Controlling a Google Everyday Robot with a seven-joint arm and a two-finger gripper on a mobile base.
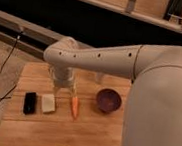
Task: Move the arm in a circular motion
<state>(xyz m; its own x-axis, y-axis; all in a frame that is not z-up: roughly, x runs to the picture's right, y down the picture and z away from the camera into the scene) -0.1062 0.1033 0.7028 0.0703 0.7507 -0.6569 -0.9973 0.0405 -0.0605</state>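
My cream-white arm (135, 68) reaches from the right across the middle of the view, its thick rounded segments dotted with small dark screw holes. It ends in a pale translucent gripper (64, 88) that hangs down over the back middle of a wooden table (61, 131). The gripper hangs just behind an orange carrot (74, 106) and holds nothing that I can see.
On the table lie a black block (29, 102), a white block (47, 102) and a purple bowl (108, 99). A dark cable (5, 61) runs over the floor at the left. A dark ledge and railing (29, 29) run behind the table.
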